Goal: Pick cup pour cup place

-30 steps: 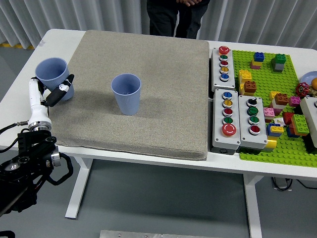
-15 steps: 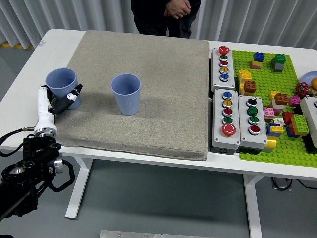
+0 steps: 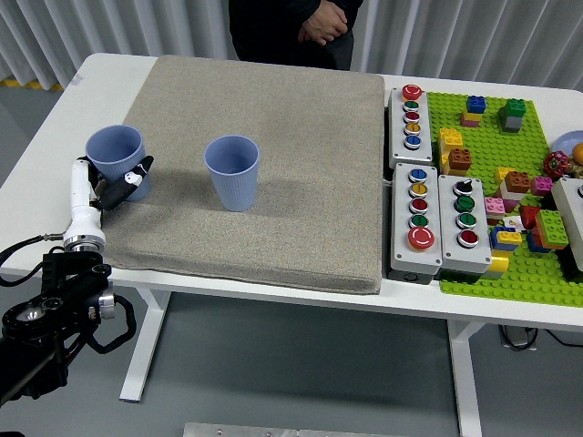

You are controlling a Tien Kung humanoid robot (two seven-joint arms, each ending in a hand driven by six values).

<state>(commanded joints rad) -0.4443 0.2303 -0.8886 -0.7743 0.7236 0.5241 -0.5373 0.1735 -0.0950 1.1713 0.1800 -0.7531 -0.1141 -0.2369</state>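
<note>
Two light blue cups stand upright on the grey mat (image 3: 301, 164). One cup (image 3: 117, 157) is at the mat's left edge, and my left hand (image 3: 111, 188) has its fingers curled around the cup's lower part. The second cup (image 3: 232, 171) stands alone, a little to the right near the mat's middle. My left arm rises from the lower left corner, white forearm pointing up to the held cup. The right arm does not show.
Three grey button boxes (image 3: 412, 116) lie right of the mat. A green baseplate (image 3: 492, 164) with several toy bricks fills the far right. A person in dark clothes (image 3: 291, 32) stands at the far side, hands clasped.
My left hand has carried its cup right and down from the table's left edge onto the mat's left edge, then nearly stopped. The person has shifted left.
</note>
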